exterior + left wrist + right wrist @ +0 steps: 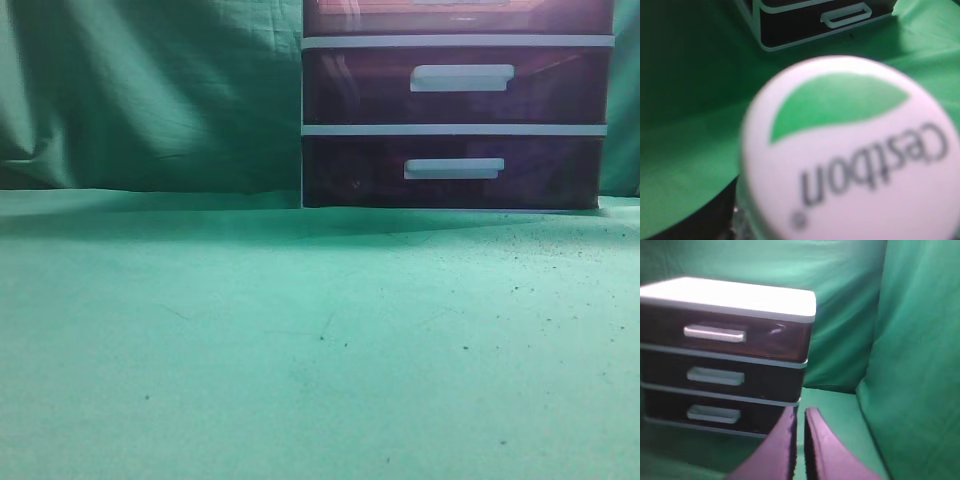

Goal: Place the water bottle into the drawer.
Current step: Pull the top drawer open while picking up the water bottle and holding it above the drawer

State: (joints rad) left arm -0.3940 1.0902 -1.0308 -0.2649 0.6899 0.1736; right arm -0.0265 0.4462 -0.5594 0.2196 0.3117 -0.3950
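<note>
The water bottle's white cap (850, 150), with a green leaf mark and dark lettering, fills the left wrist view very close to the camera. A bit of its clear body shows below the cap. My left gripper (710, 220) shows only as a dark finger beside the bottle and holds it above the green cloth. The bottle and both arms are out of the exterior view. The drawer (760, 340), topmost in the white-framed unit, is shut, with its white bar handle (714, 333) flush; a strip of it shows in the exterior view (455, 15). My right gripper (800, 415) is shut and empty, to the unit's right.
Two darker drawers (455, 85) (450, 172) below are shut. The unit stands on a green cloth (300, 340) at the back right. Green cloth hangs behind (150, 90) and at the right (920, 365). The unit's lowest drawer shows in the left wrist view (840, 15).
</note>
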